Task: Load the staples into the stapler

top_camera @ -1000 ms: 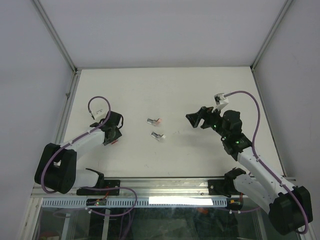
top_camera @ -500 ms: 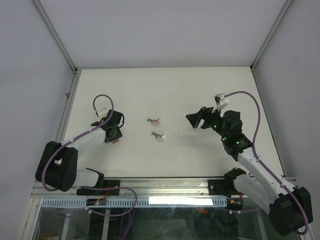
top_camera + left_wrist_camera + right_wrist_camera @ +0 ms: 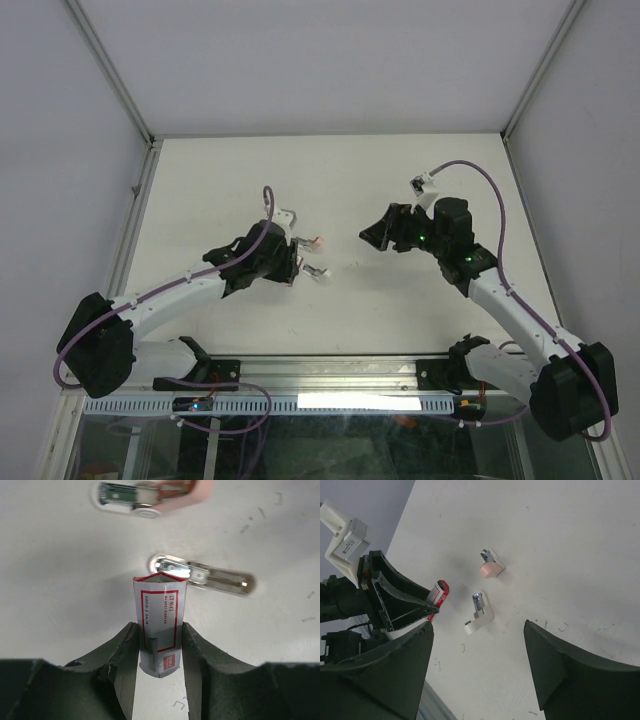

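My left gripper (image 3: 159, 628) is shut on a small red-and-white cardboard box (image 3: 161, 622), held upright just above the table. Its top edge sits close to a white-and-metal stapler piece (image 3: 205, 575). Farther off lies the pink-and-white stapler (image 3: 145, 495). From above, the left gripper (image 3: 290, 264) is just left of both pieces, the pink one (image 3: 316, 242) and the white one (image 3: 318, 272). My right gripper (image 3: 373, 236) hovers open to their right. In its own view it (image 3: 477, 625) frames the white piece (image 3: 480, 614), with nothing between the fingers. The box of staples is visible.
Single loose bent staples (image 3: 180, 706) are scattered over the white table (image 3: 400, 180). Metal rails run along the left edge (image 3: 135, 215) and the near edge (image 3: 330, 372). Grey walls enclose the table on three sides.
The left arm swung from the table's left side to the middle, carrying the box up to the stapler pieces. The right gripper shifted slightly left.
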Controlling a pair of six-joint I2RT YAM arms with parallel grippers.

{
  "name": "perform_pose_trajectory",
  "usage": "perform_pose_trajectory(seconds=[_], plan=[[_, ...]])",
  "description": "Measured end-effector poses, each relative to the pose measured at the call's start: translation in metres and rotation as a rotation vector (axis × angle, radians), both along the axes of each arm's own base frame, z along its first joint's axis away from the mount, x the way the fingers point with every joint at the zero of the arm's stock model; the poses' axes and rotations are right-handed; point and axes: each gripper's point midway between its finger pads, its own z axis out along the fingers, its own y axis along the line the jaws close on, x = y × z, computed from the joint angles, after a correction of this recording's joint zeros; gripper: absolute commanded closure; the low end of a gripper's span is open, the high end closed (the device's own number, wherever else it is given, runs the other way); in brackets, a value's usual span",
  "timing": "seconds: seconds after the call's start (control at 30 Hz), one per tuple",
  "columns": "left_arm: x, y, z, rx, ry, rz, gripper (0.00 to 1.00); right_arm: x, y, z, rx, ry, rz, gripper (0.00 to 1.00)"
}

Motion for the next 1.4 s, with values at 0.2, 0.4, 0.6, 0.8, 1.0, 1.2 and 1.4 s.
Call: perform_pose_trajectory(seconds=[0.2,0.4,0.6,0.8,1.0,1.2,1.4], plan=[[-0.028,-0.045,0.007,-0.025,-0.021,-0.253,0.64,-0.013,0.018,-0.008,0.054,0.129,0.105,0.36],[-0.060,-0.078,0.013,-0.034,-0.036,-0.451,0.64,-0.026,0.025,-0.023,0.062,0.223,0.168,0.51],[-0.081,-0.111,0.028,-0.041,-0.094,-0.604,0.65,-0.044,0.033,-0.035,0.091,0.327,0.267,0.63],[-0.086,-0.123,0.033,-0.023,-0.143,-0.663,0.65,-0.068,0.035,-0.047,0.108,0.409,0.340,0.69],[-0.082,-0.123,0.034,-0.004,-0.173,-0.661,0.65,-0.085,0.034,-0.056,0.113,0.473,0.375,0.70],[-0.085,-0.128,0.039,-0.012,-0.187,-0.679,0.66,-0.093,0.035,-0.061,0.114,0.501,0.399,0.71],[-0.088,-0.131,0.041,-0.014,-0.197,-0.692,0.66,-0.096,0.038,-0.064,0.112,0.519,0.413,0.72]])
